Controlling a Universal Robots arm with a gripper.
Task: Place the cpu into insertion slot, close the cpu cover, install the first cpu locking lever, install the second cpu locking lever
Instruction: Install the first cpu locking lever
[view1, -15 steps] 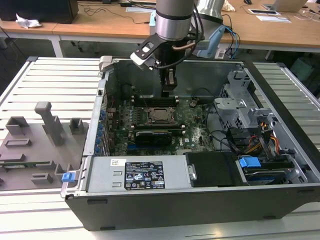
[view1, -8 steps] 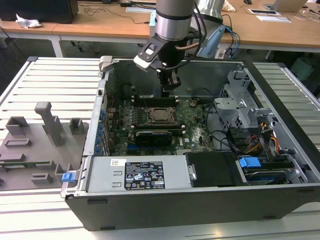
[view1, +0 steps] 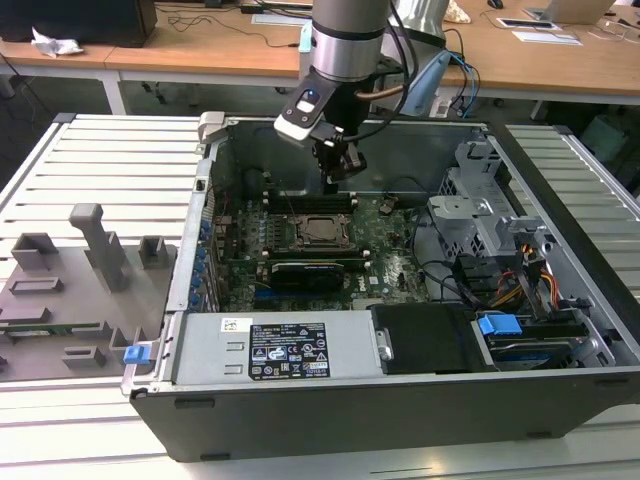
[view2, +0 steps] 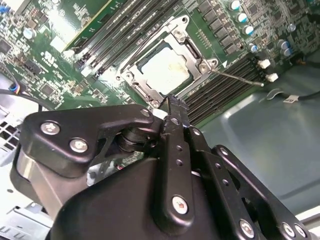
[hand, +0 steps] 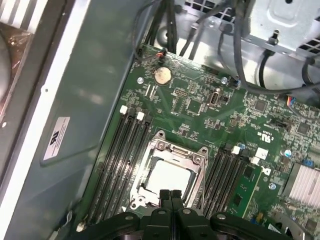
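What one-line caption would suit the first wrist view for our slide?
Shut fingers poised close above the cpu, which lies framed by the lowered cpu cover.

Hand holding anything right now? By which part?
Nothing is held. The hand is shut, fingertips together with nothing between them, just above the cpu.

- I see the cpu (hand: 169, 176) lying in the insertion slot (hand: 145, 187), the cpu cover (hand: 175, 149) flat around it.
- Memory slots (hand: 117, 160) run along both sides of it.
- The gripper (hand: 170, 194) hangs just over the cover's edge.
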